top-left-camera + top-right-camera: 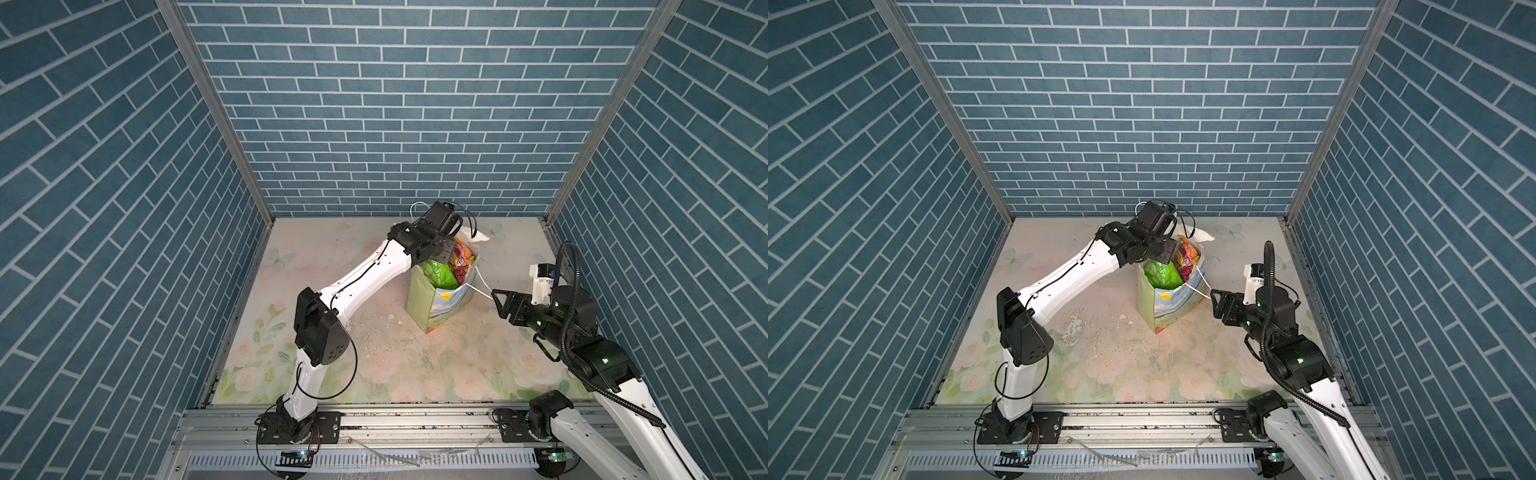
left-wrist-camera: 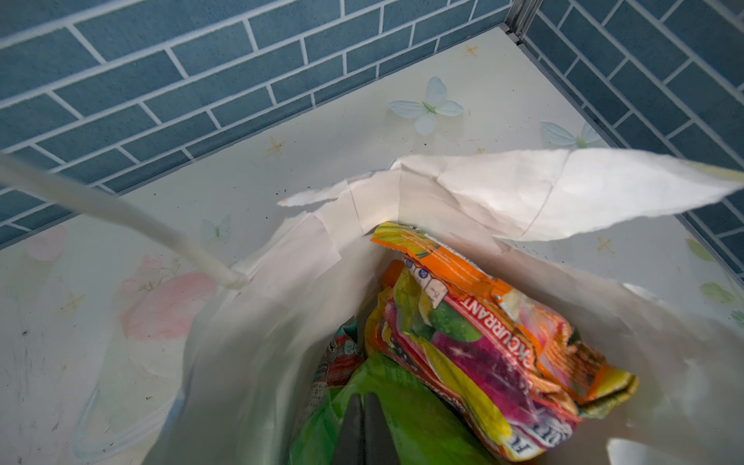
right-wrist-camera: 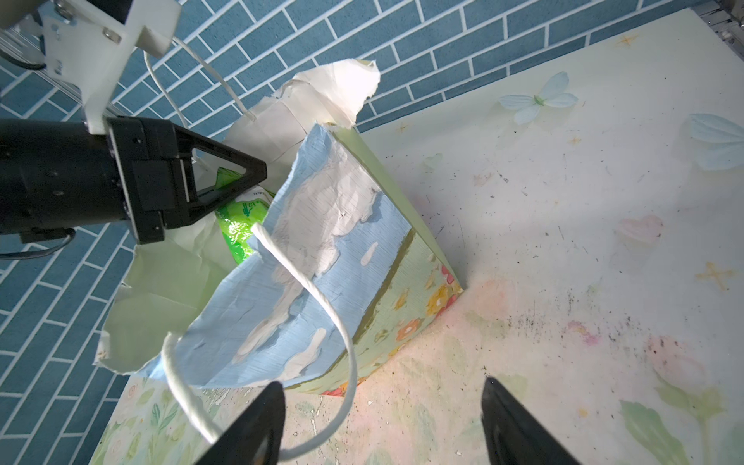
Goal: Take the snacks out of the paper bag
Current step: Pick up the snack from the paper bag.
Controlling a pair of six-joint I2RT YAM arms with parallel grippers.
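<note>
The paper bag (image 1: 432,307) (image 1: 1163,307) stands upright mid-table, its rim torn and its white inside (image 2: 261,342) showing. Inside it are the snacks: a green chip bag (image 1: 441,275) (image 2: 418,410) (image 3: 241,217), an orange and purple candy pack (image 2: 483,342) (image 1: 1187,259), and a teal pack (image 2: 342,354) deeper down. My left gripper (image 2: 364,398) (image 3: 257,173) reaches into the bag's mouth, shut on the top of the green chip bag. My right gripper (image 1: 498,303) (image 3: 382,382) hangs open just right of the bag. A white cord handle (image 3: 322,306) loops past one of its fingers.
A torn white flap (image 1: 482,237) sticks out from the bag's far rim. Small paper scraps (image 1: 392,318) lie on the floral table left of the bag. Blue brick walls close three sides, and a metal rail (image 1: 415,419) runs along the front.
</note>
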